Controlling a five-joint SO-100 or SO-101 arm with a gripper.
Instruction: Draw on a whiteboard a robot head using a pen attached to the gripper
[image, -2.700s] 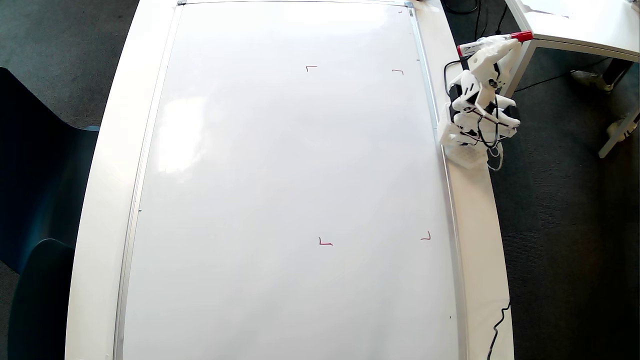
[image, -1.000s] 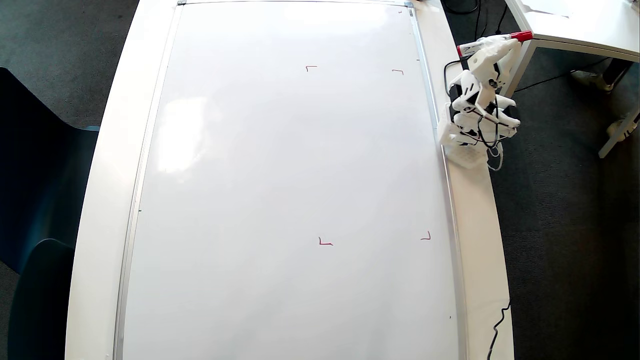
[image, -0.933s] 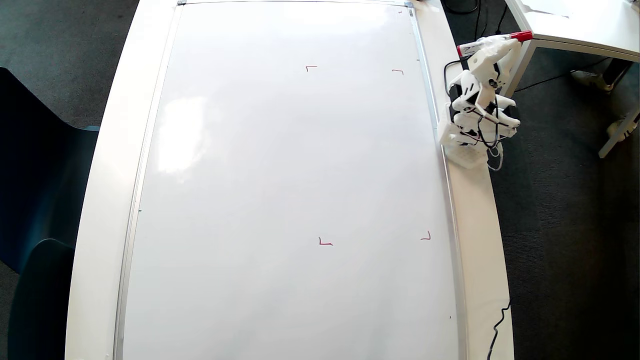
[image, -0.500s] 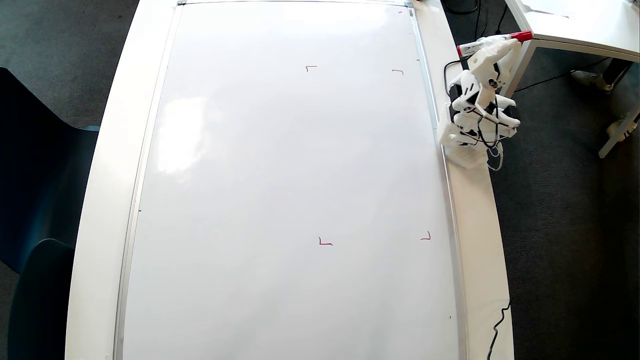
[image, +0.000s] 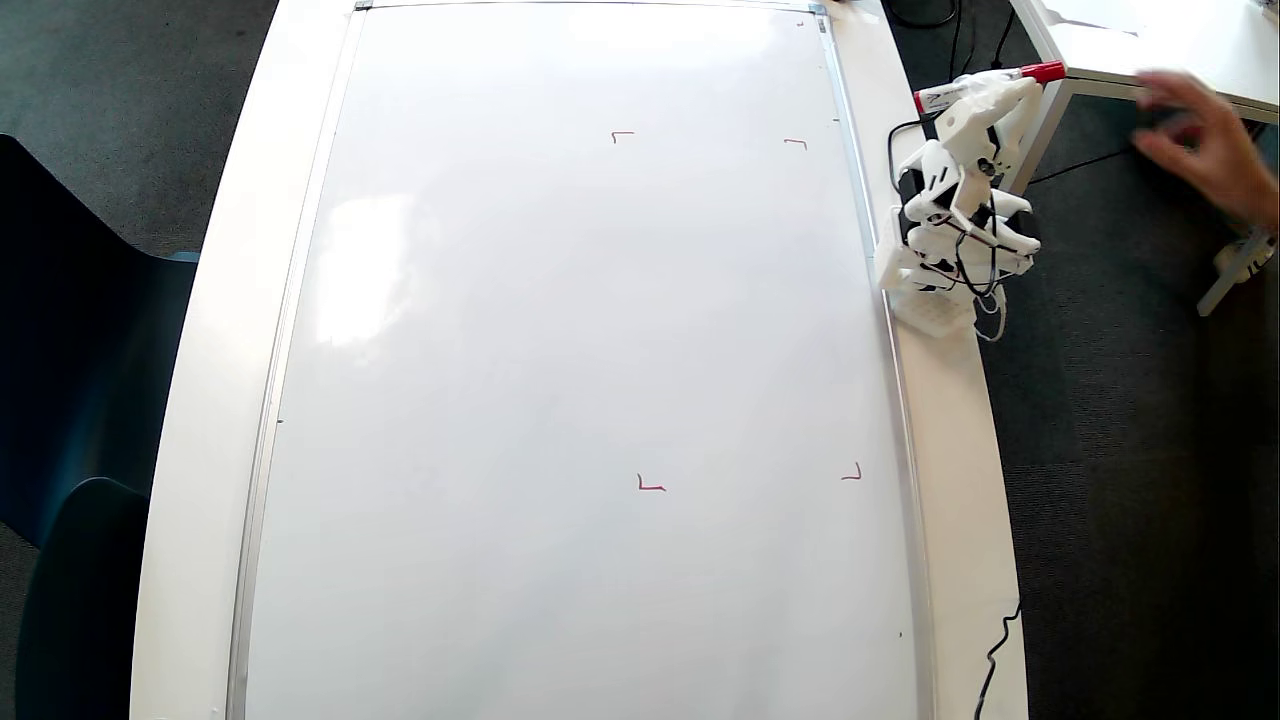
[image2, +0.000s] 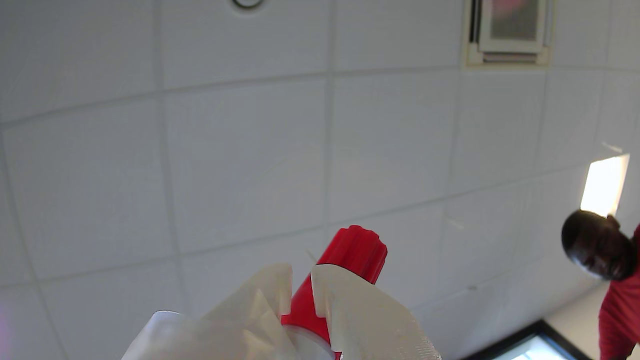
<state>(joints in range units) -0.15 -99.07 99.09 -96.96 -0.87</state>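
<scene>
The whiteboard (image: 560, 350) fills the overhead view, glossy white with a thin silver frame. It bears only small red corner marks (image: 650, 486). No robot head is in view. My arm sits folded off the board's right edge. The gripper (image: 1012, 86) is raised there, shut on the pen (image: 1040, 72), whose red cap points right, away from the board. In the wrist view the gripper (image2: 301, 282) faces the ceiling, and the pen's red cap (image2: 355, 252) sticks up between the white fingers (image2: 350, 305).
The arm's base (image: 935, 300) stands on the white table rim right of the board. A smaller white table (image: 1150, 45) is at the upper right, with a person's hand (image: 1200, 140) beside it. That person (image2: 597, 250) shows in the wrist view. A dark chair (image: 80, 420) stands left.
A person's hand has come into the overhead view at the upper right. The arm, the pen and the board look the same.
</scene>
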